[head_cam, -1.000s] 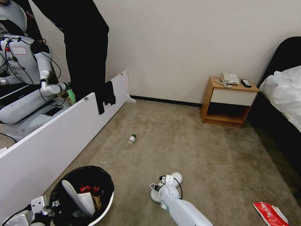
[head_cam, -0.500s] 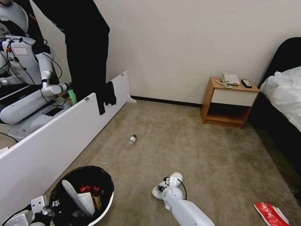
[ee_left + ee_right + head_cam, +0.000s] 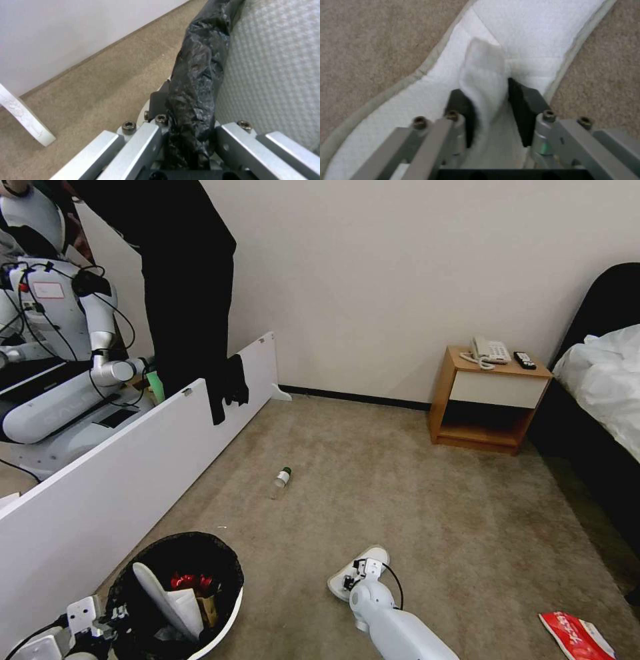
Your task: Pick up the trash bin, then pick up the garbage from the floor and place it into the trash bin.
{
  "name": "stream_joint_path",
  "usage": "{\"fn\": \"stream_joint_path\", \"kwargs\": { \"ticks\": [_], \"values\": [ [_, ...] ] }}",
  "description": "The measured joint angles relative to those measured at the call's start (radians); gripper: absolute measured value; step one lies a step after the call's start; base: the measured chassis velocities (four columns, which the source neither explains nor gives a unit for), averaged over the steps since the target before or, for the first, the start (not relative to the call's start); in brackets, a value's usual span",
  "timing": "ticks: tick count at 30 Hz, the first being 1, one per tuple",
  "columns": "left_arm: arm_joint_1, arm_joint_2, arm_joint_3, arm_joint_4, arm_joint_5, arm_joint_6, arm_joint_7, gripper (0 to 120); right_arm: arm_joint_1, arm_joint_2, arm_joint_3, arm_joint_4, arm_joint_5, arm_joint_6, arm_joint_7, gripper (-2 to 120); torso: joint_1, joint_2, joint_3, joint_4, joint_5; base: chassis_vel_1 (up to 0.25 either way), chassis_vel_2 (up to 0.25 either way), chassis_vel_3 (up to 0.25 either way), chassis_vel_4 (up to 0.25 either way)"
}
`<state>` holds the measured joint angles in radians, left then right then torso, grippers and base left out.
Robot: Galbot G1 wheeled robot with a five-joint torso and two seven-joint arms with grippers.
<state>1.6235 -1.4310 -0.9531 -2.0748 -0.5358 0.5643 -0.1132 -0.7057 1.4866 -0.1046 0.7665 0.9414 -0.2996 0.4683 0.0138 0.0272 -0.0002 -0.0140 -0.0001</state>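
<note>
On carpet, right tool (image 3: 488,110) closes on white slipper (image 3: 526,32).

Left gripper (image 3: 186,140) sits at the lower left of the head view, jaws clamped. Right gripper (image 3: 490,110), lower centre, reaches down, jaws closing.

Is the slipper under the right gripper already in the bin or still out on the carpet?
Out. The slipper lies on the carpet, well apart from the trash bin; the right gripper is closing on its strap.
</note>
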Motion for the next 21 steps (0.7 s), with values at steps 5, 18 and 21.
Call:
{"fn": "stream_joint_path", "kwargs": {
  "ticks": [5,18,21],
  "values": [
    [-0.005,0.0,0.004,0.002,0.0,0.0,0.0,2,-0.008,-0.013,-0.01,0.014,0.003,0.0,0.003,8,0.0,0.0,0.0,0.0002,0.0003,0.0,0.0,0.0,0.0],
    [-0.005,-0.001,0.018,0.002,-0.001,0.01,-0.011,2,-0.066,-0.095,-0.051,0.179,0.057,-0.015,0.038,0,0.001,-0.001,0.001,-0.0007,-0.0001,0.0,0.0,0.0,0.0],
    [-0.004,-0.002,0.024,-0.004,-0.001,0.013,-0.012,2,-0.088,-0.133,-0.057,0.279,0.079,-0.012,0.058,0,0.001,-0.001,0.001,-0.0004,0.0,0.0,0.0,0.0,0.0]
  ]
}}
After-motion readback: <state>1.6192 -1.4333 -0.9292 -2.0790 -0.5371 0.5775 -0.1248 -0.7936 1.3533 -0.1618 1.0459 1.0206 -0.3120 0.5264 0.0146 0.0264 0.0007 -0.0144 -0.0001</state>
